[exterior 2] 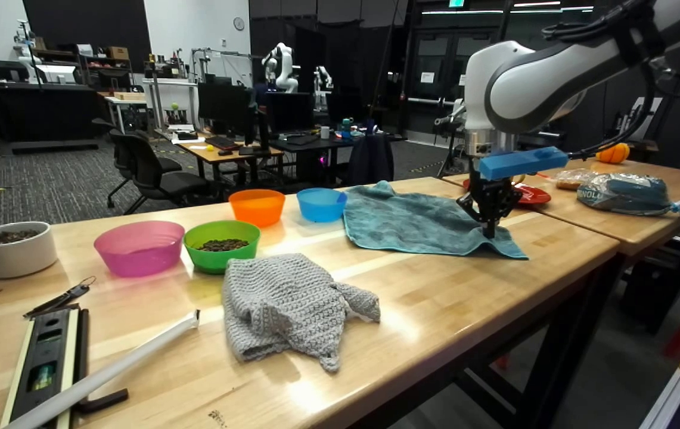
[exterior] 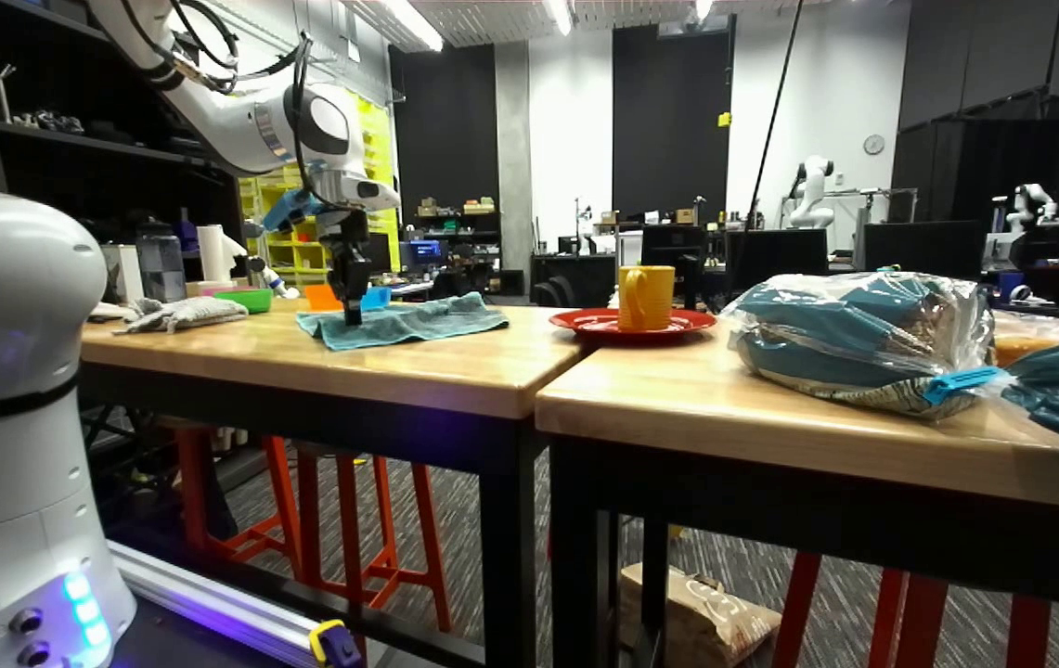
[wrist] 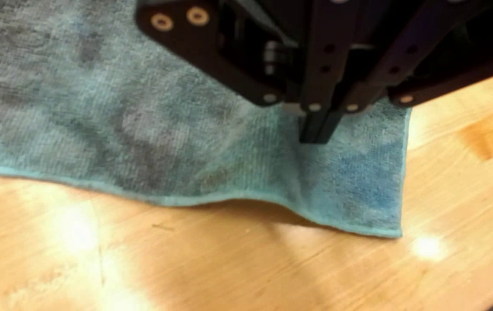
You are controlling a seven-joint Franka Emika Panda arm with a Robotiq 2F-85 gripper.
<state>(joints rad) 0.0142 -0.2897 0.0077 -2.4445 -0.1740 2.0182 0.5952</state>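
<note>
The wrist view shows the gripper [wrist: 319, 139] over a teal towel [wrist: 151, 129] (blotched grey, with a bluer patch by one corner), its two fingers [wrist: 309, 129] pressed together and their tips down on it near that corner; I cannot tell whether any fabric is caught between them. A raised fold runs from beside the tips to the towel's hem, which arches off the wooden table [wrist: 186, 268] beneath. In an exterior view, a blue bowl [exterior 2: 320, 210] stands just beside the towel, at the end away from the gripper, and an orange bowl [exterior 2: 258, 211] is next, a little farther off the towel. Also near the towel lies a grey knitted cloth [exterior 2: 292, 298], then, farther out, a green bowl [exterior 2: 205, 257] holding brown pellets [exterior 2: 223, 245]. Apart from the towel, on another side, a red plate [exterior: 571, 321] carries an upright yellow mug [exterior: 661, 299]. A pink bowl [exterior 2: 140, 259] stands farther from the towel than the green one, and a white bowl [exterior 2: 18, 259], with pellets too, farther again. Well apart from the towel, past the plate, lies a loaf [exterior: 854, 320] in a clear and teal bag.
</note>
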